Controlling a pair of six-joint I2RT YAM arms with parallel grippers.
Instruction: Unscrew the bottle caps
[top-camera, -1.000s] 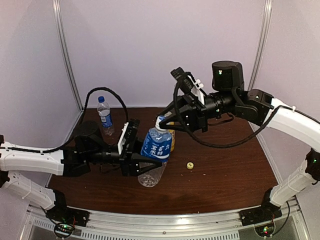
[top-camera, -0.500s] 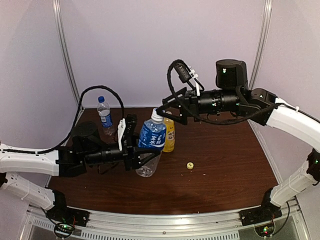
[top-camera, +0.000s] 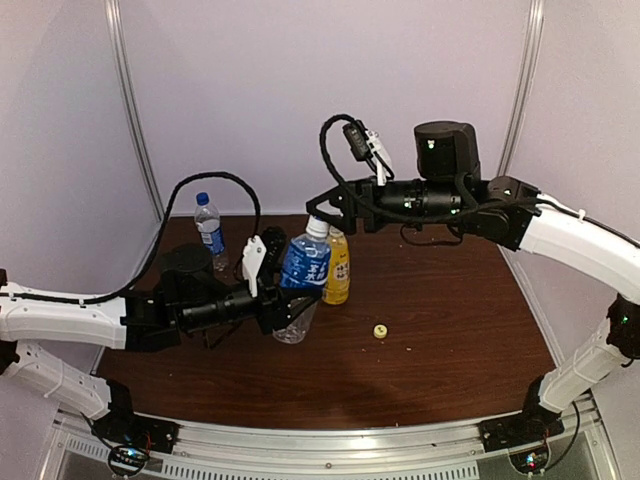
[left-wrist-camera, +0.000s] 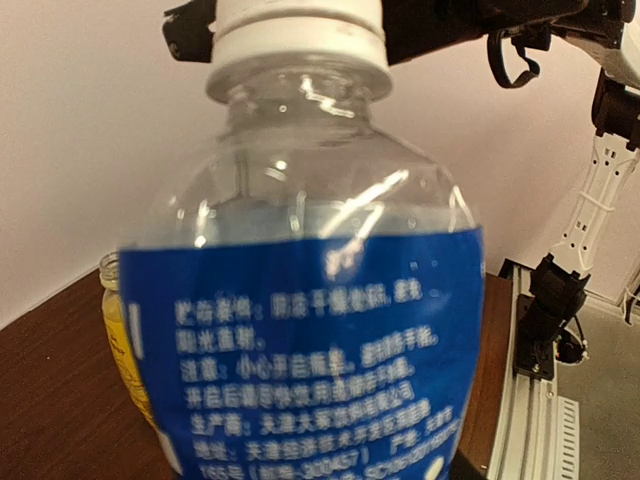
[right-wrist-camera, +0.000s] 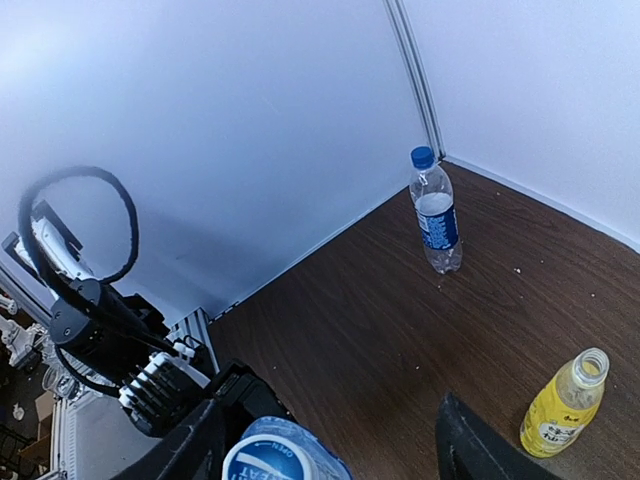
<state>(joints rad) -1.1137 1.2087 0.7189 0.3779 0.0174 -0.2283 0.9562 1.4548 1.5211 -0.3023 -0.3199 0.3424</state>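
Looking first at the white cap (top-camera: 318, 228), we find it screwed on the neck of the short clear bottle (top-camera: 306, 268) with the blue label, a little left of the middle of the overhead view. That bottle leans with its top toward the upper right, and its base is clear of the table (top-camera: 450, 340). The left gripper (top-camera: 296, 305) reaches in from the left and is clamped on the bottle's lower body; in the left wrist view the bottle fills nearly the whole frame, with the cap at the top edge. Above the cap hangs the right gripper (top-camera: 322, 207), coming in from the upper right. Its fingers (right-wrist-camera: 468, 445) stand apart, and in the right wrist view the cap sits low in the frame between them, touching neither. Just beside the held bottle, on its right in the overhead view, the yellow-orange bottle (top-camera: 338, 268) stands upright with its neck bare. The yellow cap (top-camera: 380, 330) lies alone on the table to the lower right of that bottle. Well apart from all this, at the back left corner of the table, the taller clear bottle (top-camera: 210, 235) stands upright with its blue cap (top-camera: 203, 198) on.
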